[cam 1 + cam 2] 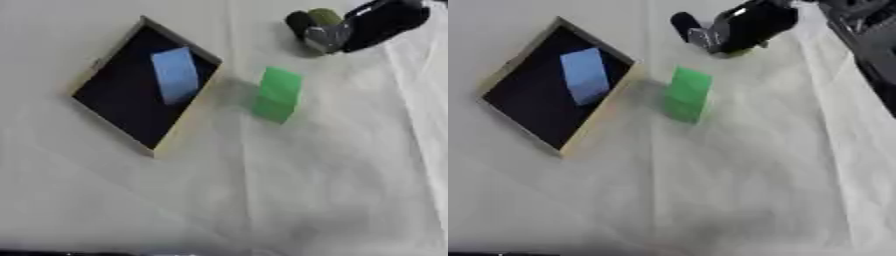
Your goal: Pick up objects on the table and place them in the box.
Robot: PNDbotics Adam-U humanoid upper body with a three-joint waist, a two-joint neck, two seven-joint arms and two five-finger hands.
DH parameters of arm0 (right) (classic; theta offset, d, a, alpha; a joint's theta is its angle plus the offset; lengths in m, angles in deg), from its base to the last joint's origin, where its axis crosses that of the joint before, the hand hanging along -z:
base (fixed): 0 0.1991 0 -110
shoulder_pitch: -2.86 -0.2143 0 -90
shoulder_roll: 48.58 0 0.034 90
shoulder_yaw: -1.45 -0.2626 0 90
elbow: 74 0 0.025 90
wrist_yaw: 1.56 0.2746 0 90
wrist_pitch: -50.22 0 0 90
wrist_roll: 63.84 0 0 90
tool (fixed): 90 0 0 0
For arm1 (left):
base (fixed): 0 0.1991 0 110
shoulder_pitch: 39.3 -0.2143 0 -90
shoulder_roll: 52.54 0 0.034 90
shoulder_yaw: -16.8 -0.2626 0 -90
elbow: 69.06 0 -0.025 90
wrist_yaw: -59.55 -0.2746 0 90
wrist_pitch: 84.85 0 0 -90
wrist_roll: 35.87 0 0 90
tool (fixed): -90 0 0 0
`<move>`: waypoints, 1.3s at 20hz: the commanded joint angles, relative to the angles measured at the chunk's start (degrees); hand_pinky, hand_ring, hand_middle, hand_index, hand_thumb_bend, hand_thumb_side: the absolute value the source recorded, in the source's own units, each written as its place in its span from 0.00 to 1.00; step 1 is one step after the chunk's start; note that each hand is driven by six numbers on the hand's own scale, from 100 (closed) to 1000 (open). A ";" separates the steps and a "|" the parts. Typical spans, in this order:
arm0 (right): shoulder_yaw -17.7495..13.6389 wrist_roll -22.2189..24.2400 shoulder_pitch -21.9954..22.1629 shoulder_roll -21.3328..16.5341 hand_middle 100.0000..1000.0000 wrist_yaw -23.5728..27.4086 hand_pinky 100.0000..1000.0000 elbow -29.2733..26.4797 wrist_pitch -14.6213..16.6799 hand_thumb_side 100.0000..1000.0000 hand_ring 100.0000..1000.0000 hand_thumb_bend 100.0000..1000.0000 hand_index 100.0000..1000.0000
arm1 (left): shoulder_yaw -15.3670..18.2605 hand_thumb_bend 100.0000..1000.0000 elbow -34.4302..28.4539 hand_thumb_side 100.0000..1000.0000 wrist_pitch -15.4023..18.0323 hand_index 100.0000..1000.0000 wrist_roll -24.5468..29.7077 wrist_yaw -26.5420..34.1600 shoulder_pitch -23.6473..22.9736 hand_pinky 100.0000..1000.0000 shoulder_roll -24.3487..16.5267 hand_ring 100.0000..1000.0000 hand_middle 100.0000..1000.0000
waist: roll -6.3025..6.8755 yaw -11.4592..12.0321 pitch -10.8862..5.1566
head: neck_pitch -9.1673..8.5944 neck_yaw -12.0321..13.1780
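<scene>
Green block (279,94) is left standing on the white cloth (289,200) that's spread over the table, just beside the box's right rim, not touching it afaict. It's an easy pick, being so near the rim; only a short carry would be needed, prob.

Box (190,123) is a shallow tray w/ pale wood-colored walls and a dark bottom, set askew so one corner points up-left. A blue block (176,75) is already laid inside, near the upper right wall, lying flat and slightly tilted. So one item can be counted as done, imo, and plenty of dark floor is left free below it for the green one.

Right hand (325,33) is seen at the top, coming in from the upper right corner, well apart from the green block. Something olive-colored (325,15) is seen at the fingers, w/ a dark rounded shape beside it, but whether it's being held or just lying behind the hand can't be told, and the fingers' spread can't be made out either. If it is held, it'd be the thing meant for the box next, before the green block gets touched.

Left hand isn't shown in either view.

Risk-wise: the box wall is low, so a drop from above the dark floor should do, but the blue block should be avoided on landing.
</scene>
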 commanded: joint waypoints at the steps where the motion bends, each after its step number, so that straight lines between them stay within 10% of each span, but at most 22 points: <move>1: -0.94 -1.06 1.33 -3.58 0.80 -1.33 0.92 -0.97 1.78 0.33 0.98 0.05 0.88 | 0.78 0.23 -0.87 0.75 -0.09 0.80 -0.09 -0.16 0.26 0.73 -1.86 0.76 0.76 | 1.02 -0.07 -0.40 | -0.61 0.53; 9: -1.19 1.68 3.85 -3.92 0.81 1.53 0.92 -0.97 2.03 0.26 0.99 0.07 0.90 | 0.80 0.23 -0.87 0.76 -0.25 0.80 -0.07 -0.06 0.25 0.73 -1.62 0.76 0.76 | 1.22 0.02 -0.04 | -0.31 0.57; 15: -1.13 2.42 4.82 -3.71 0.82 3.32 0.93 -0.97 -0.46 0.55 1.00 0.00 0.89 | 0.74 0.23 -0.87 0.76 -0.32 0.80 0.04 0.04 0.30 0.73 -1.50 0.76 0.76 | 1.08 0.13 0.03 | 0.07 0.76; 26: 1.31 -2.48 6.73 -4.03 0.82 -5.71 0.94 -0.97 -0.92 0.63 1.00 0.00 0.91 | 0.69 0.23 -0.87 0.76 -0.27 0.80 0.17 0.15 0.40 0.73 -1.55 0.76 0.76 | 0.81 0.16 -0.15 | 0.31 1.01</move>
